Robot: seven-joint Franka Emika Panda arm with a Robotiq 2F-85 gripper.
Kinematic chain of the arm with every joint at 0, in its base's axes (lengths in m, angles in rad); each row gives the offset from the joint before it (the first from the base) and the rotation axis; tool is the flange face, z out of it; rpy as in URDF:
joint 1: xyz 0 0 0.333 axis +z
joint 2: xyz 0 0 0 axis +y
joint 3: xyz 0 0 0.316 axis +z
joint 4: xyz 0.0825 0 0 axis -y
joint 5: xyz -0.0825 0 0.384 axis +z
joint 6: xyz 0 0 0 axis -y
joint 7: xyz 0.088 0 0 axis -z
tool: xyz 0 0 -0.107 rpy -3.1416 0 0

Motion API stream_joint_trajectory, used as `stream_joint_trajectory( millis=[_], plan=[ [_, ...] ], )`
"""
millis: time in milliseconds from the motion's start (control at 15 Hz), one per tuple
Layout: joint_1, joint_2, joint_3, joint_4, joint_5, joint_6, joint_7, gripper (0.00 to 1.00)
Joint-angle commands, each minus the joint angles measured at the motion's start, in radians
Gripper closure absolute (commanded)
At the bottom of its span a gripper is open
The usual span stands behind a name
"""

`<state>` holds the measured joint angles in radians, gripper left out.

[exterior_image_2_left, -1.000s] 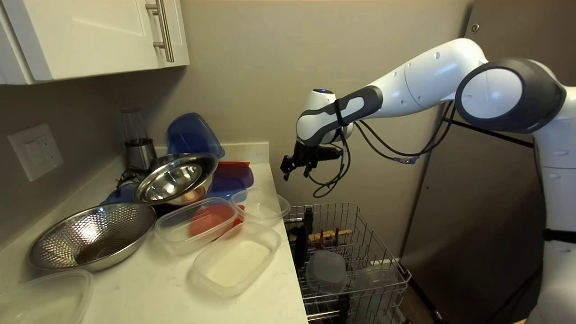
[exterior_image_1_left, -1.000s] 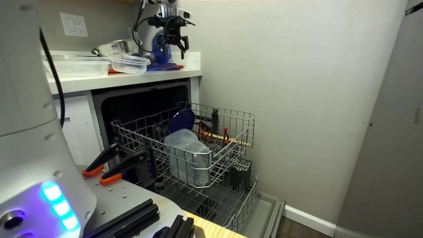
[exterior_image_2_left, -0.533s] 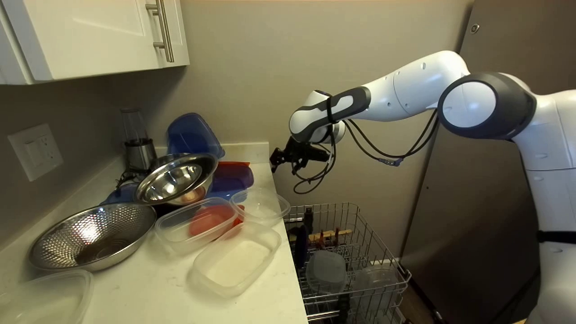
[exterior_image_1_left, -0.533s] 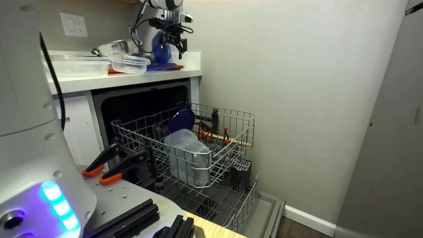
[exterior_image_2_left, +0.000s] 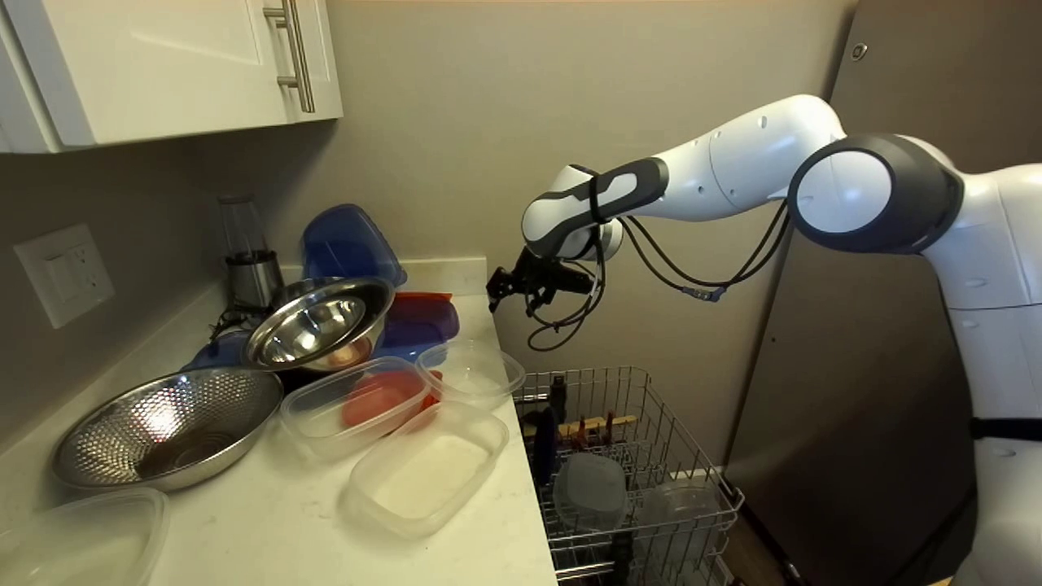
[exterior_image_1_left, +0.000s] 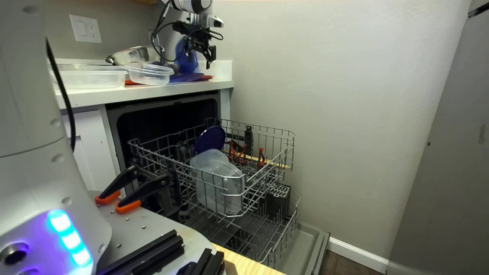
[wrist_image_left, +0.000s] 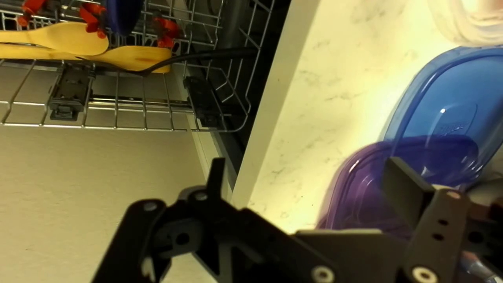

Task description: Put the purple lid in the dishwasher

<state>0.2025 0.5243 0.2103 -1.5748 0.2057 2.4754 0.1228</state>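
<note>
The purple lid [wrist_image_left: 355, 192] lies on the desk [wrist_image_left: 314, 110], overlapping a blue plastic piece [wrist_image_left: 452, 94]; which is uppermost I cannot tell. In the wrist view, a dark finger [wrist_image_left: 406, 190] and the body behind it hide part of the lid, while the blue piece is cut off at the edge. The tool [wrist_image_left: 310, 181] hangs above and to one side of the lid, its jaws spread wide. The dishwasher [exterior_image_1_left: 164, 114] stands open below the lid. A second ago the tool was farther from the lid, which has not moved.
</note>
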Motion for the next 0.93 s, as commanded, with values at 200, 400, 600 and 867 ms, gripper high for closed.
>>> stream_joint_trajectory(
  millis=[200, 400, 600, 867],
  plan=[
    [0.007, 0.001, -0.006, 0.004, 0.003, -0.004, 0.001, 0.0],
    [0.007, 0.054, -0.007, 0.072, 0.01, -0.019, 0.003, 0.0],
    [0.004, 0.119, 0.004, 0.153, 0.029, -0.018, 0.003, 0.0],
    [-0.005, 0.233, 0.044, 0.29, 0.069, -0.033, -0.023, 0.0]
  ],
)
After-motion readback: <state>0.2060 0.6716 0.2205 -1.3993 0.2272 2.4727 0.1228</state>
